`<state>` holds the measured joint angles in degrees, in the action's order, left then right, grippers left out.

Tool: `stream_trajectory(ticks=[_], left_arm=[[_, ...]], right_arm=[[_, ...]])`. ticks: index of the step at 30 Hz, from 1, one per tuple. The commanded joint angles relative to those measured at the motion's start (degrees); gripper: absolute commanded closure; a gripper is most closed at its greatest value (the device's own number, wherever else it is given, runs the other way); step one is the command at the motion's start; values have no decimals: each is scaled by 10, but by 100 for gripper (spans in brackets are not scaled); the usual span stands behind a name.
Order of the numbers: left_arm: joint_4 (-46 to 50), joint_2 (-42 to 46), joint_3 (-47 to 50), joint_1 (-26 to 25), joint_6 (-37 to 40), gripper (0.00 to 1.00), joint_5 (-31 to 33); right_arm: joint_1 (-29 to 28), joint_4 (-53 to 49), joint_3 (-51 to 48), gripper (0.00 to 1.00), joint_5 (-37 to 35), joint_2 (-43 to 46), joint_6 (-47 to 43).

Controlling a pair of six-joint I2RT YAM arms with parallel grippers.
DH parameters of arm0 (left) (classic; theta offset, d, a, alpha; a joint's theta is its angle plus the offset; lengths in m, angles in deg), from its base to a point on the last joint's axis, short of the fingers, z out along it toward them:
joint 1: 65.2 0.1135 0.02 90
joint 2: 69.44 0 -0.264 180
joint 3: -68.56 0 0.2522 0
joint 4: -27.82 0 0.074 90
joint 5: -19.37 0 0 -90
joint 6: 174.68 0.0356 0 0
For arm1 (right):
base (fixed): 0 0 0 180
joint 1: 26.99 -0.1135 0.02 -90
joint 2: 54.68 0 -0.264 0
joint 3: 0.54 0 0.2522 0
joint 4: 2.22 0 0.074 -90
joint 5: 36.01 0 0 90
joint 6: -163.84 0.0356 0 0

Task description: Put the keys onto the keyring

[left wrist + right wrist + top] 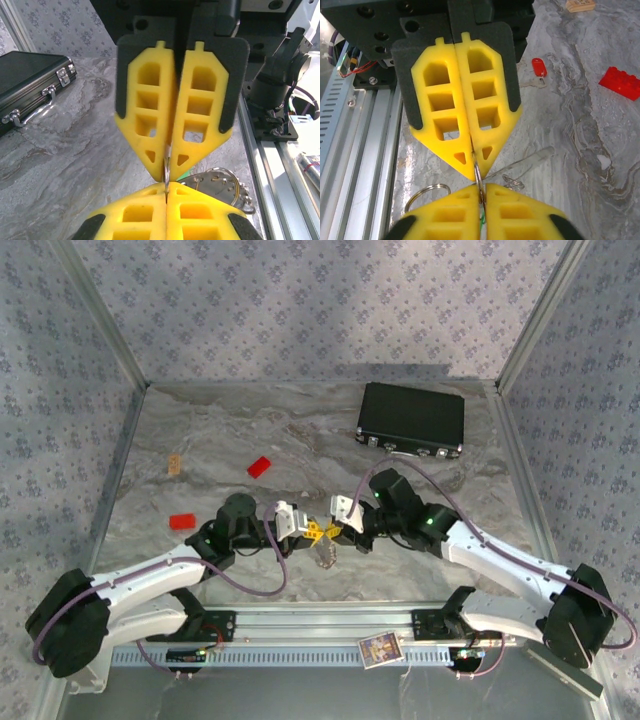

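The keyring (166, 167) is a thin silvery loop seen edge-on, pinched from both sides above the table. My left gripper (166, 192) is shut on its near part, and my right gripper (171, 156) is shut on its far part, tips almost touching. In the top view the left gripper (312, 530) and right gripper (336, 532) meet mid-table, with the keyring's hanging parts (325, 556) below them. From the right wrist, my right gripper (481, 194) and left gripper (472, 167) clamp the keyring (478, 180). A green sliver (481, 220) shows under the right fingers. The red key (538, 67) lies on the table.
A second ring with a beaded chain (222, 186) hangs under the grippers. A black box (411, 420) stands at the back right. Two red blocks (259, 466) (182, 521) and a small wooden block (175, 464) lie on the left. The metal rail (310, 625) runs along the near edge.
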<state>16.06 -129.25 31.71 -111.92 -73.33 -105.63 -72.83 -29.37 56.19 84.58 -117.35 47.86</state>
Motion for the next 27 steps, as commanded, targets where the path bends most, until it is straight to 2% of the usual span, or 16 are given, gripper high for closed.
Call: stream_trajectory(ticks=[1, 2, 4, 5, 7, 12, 16, 24, 27], left_arm=[[-30, 1, -12, -4, 6, 100, -10], [-25, 2, -14, -4, 5, 97, 0], [-5, 8, -18, -4, 8, 80, 26], [9, 10, -21, -3, 12, 76, 33], [40, 17, -31, -4, 24, 73, 40], [109, 23, -53, -4, 51, 73, 47], [122, 21, -62, -4, 56, 74, 40], [131, 22, -72, -4, 62, 81, 33], [113, 30, -66, -4, 57, 87, 36]], right_arm=[[-2, 17, -1, 100, 8, -2, 8], [-2, 11, 2, 100, 6, -1, 6], [-3, -12, 11, 100, -4, 3, -5], [-3, -26, 17, 100, -12, 3, -11], [-9, -60, 33, 100, -31, 1, -31], [-23, -141, 82, 100, -73, -18, -78], [-40, -171, 112, 100, -100, -36, -98], [-71, -170, 139, 100, -118, -52, -105], [-76, -161, 139, 100, -114, -53, -101]])
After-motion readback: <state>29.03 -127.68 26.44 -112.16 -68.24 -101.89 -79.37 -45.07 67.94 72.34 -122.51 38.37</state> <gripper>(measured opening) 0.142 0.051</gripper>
